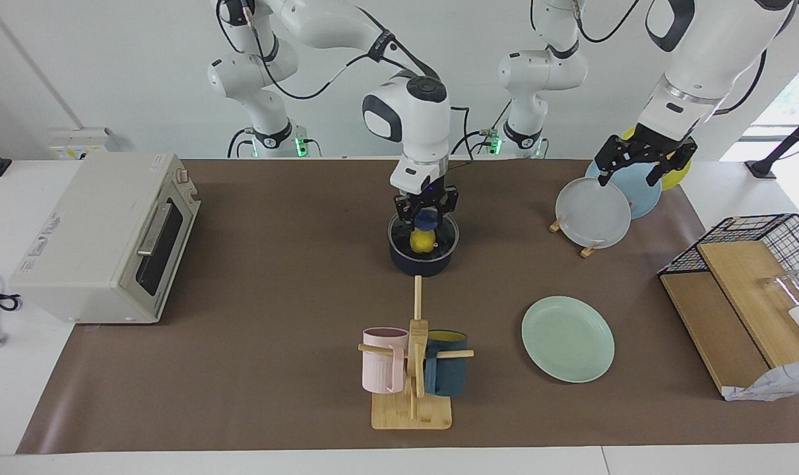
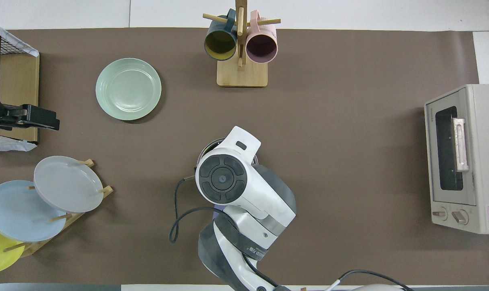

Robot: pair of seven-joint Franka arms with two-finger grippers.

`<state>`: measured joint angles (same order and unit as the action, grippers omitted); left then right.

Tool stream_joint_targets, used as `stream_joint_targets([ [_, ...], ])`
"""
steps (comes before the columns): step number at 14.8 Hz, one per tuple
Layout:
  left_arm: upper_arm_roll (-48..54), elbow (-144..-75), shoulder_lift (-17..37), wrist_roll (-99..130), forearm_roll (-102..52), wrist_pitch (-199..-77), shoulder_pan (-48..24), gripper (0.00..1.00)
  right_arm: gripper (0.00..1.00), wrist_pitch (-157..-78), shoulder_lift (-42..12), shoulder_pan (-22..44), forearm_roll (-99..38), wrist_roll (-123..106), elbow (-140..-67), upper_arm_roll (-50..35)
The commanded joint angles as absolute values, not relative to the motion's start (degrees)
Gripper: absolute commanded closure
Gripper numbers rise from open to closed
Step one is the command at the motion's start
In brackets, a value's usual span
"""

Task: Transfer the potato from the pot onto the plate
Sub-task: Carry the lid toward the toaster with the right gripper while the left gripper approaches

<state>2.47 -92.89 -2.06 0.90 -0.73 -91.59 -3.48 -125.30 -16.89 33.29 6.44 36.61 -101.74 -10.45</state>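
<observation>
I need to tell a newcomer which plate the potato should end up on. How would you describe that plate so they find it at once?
Start at the wooden mug tree near the table's edge farthest from the robots. The plate lies flat on the brown mat beside it, toward the left arm's end. It is pale mint green and alone, whereas the grey-white plate, the light blue plate and a yellow one stand tilted in a rack nearer the robots.

2 high cameras, facing and overhead, both over the table point(image 1: 293, 297).

Potato point(image 1: 423, 242): small, bright yellow, lumpy, lying inside the pot point(image 1: 422, 262). Pot: round, dark navy, upright at mid-table. Plate point(image 1: 568, 338): pale mint green, flat on the mat, farther from the robots, toward the left arm's end.
</observation>
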Motion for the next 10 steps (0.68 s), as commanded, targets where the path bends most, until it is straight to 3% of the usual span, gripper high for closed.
stream_joint_targets([
  [1,2.8,-93.5,-2.9,1.2,0.1,-91.9,-3.2,0.00,0.78,-124.4,-16.4,32.6,7.4,35.1,-100.3,-10.3],
  [5,2.8,-93.5,-2.9,1.3,0.1,-92.0,-3.4,0.00,0.78,-112.3,-16.4,28.9,6.4,29.3,-90.2,-9.9],
  [10,3.3,-93.5,-3.0,1.3,0.1,-91.9,-3.9,0.00,0.78,-110.0,-15.4,18.0,3.4,14.5,-90.1,-9.9],
])
